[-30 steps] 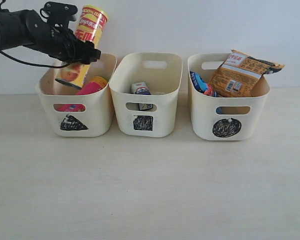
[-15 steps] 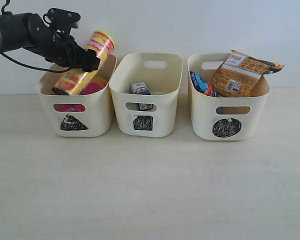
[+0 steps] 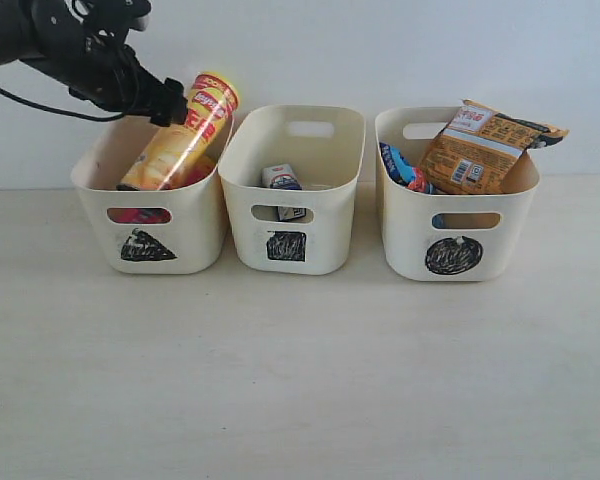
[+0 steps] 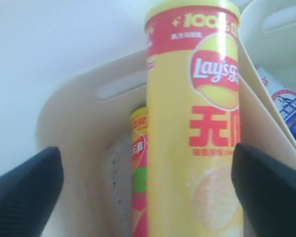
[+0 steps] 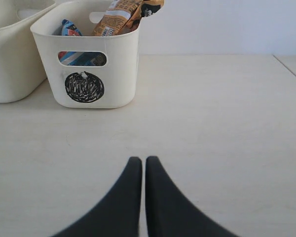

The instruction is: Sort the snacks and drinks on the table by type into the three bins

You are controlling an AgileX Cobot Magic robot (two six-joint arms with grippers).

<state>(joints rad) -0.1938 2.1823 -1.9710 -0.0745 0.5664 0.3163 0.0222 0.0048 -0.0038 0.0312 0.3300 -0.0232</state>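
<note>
Freed a moment ago, the yellow tube [image 3: 180,140] has dropped from the left jaws into the triangle bin [image 3: 195,230] at the bench's [image 3: 300,380] back left. It now leans over the pink tube [image 4: 137,163], cap on the rim, and with nothing left on the bench the sorting looks done. The left arm [image 3: 60,45] hangs above the bin, jaws wide apart and off the tube, while the right jaws sit pressed together low over the bench.

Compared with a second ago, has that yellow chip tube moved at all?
Yes. The yellow chip tube has dropped down and tipped toward the square bin, now lying slanted in the triangle bin.
</note>
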